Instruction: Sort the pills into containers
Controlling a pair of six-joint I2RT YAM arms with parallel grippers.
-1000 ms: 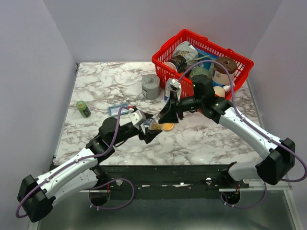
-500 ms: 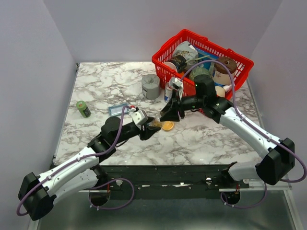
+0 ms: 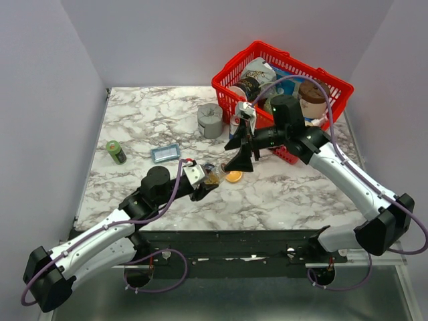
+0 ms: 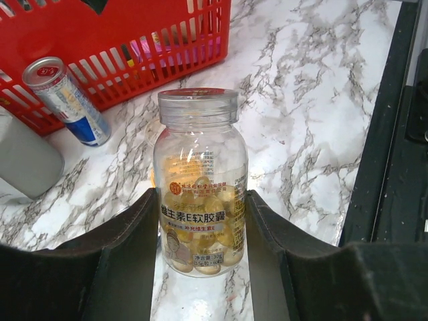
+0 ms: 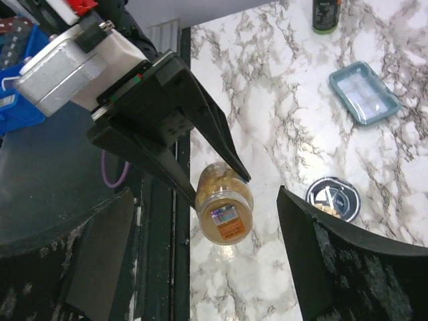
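Top view, far left of the marble table: green can stands upright. A blue tray lies a bit to its right, well apart from both arms.

Centre frame, L pincer is closed partway, clamped on the pill bottle. In the L wrist view both fingers press the bottle's sides at label height. Clear cap is on and points away from the wrist, w/ yellow capsules inside. Can't tell whether the bottle touches the table.

Just behind the bottle in the top view sits the dark dish. It has a silvery rim and, per R wrist cam, a few pale bits inside. Just right of the bottle is the orange dish, on the table. It's v. near the bottle; can't tell if they touch.

R pincer hangs over that spot, jaws spread wide and gripping nothing. Its wrist cam looks down between its fingers onto L pincer and the bottle.

Upper centre is the grey cylinder. To its right a blue-white can stands by the red basket, which sits upper right, packed w/ jars and packs.
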